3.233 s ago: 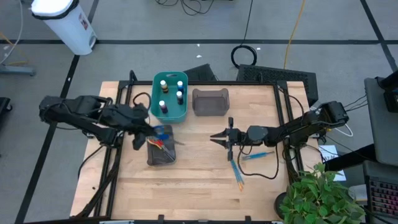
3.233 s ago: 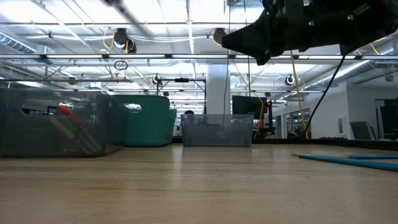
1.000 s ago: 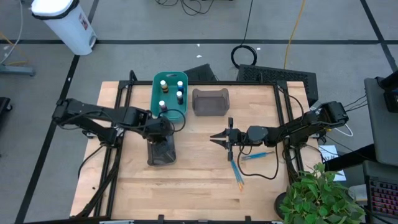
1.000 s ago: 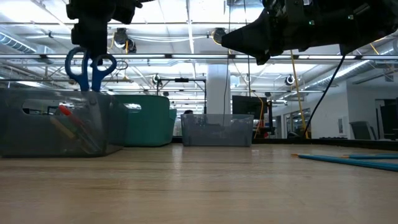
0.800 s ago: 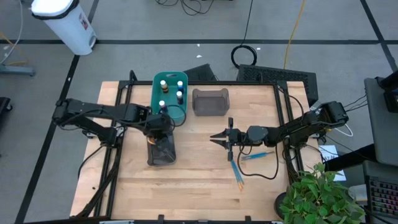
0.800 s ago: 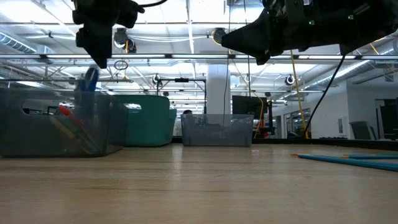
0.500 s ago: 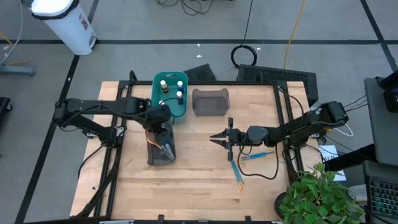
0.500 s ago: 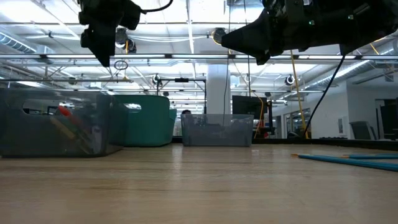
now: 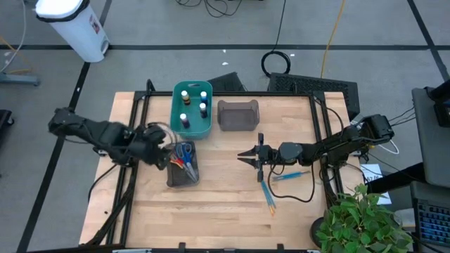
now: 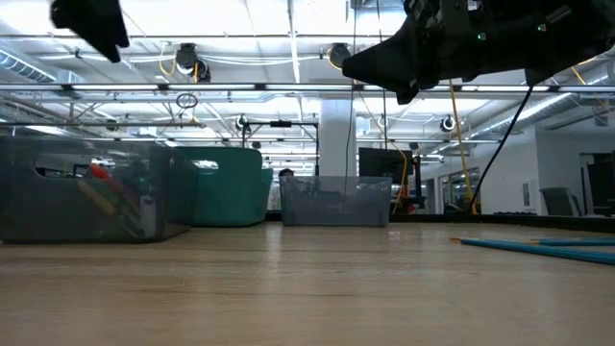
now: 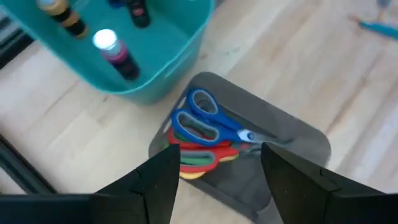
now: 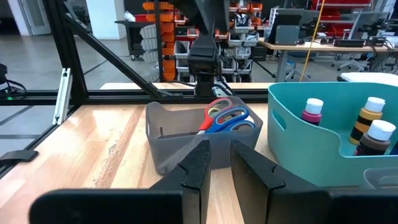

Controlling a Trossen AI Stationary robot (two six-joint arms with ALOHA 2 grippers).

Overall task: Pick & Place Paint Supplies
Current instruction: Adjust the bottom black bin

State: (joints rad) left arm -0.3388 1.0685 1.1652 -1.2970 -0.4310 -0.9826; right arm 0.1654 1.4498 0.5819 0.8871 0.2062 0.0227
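The grey bin [image 9: 183, 167] at the table's left middle holds blue scissors [image 11: 202, 121], red scissors [image 11: 200, 153] and green-yellow scissors [image 11: 186, 173], leaning on one another. My left gripper [image 9: 166, 157] hangs open and empty, above and just left of this bin. Several white-capped paint bottles [image 9: 185, 119] stand in the teal bin [image 9: 174, 112] behind it. A few blue brushes [image 9: 268, 194] lie on the table at the right. Above their far ends my right gripper [image 9: 240, 154] points level toward the left, nearly shut and empty.
A second grey bin [image 9: 238, 116] stands to the right of the teal one. Bare wood stretches along the near half of the table. A potted plant [image 9: 362, 221] overhangs the near right corner. Cables trail behind the table's far edge.
My left gripper held the blue scissors, blades down, above the grey bin and has let them go. They have dropped in on top of the other scissors. The gripper has then risen and drawn back toward the table's left edge.
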